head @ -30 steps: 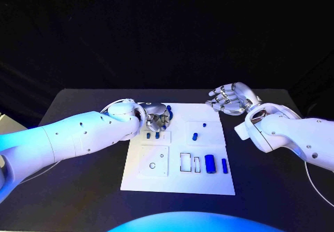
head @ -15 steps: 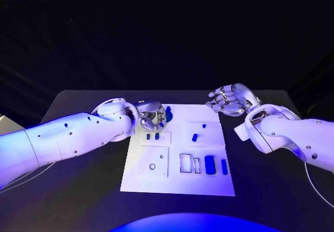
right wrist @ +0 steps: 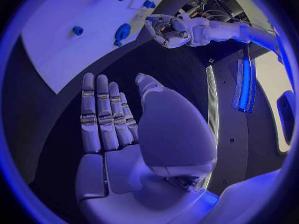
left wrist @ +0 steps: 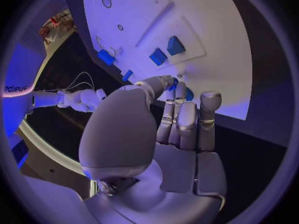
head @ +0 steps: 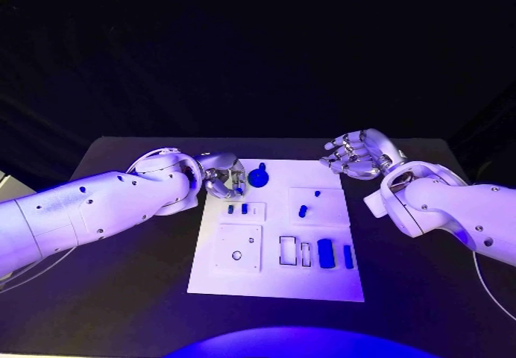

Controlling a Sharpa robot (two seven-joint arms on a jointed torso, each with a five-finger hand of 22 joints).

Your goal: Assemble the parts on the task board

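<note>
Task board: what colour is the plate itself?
White. The task board shows best in the head view, with small blue parts on it.

A black counter (head: pixel 129 298) is seen carrying the things, with a dark backdrop behind its far edge. The white task board (head: pixel 274 280) is laid flat near the middle of it, long side running away from the robot, with bare black surface left on both sides and in front. Small blue parts (head: pixel 325 253) are seen lying on the board itself rather than on the counter: two side by side near its right edge, further ones in the recessed panels higher up, and a rounded one (head: pixel 259 177) near the far edge.
</note>
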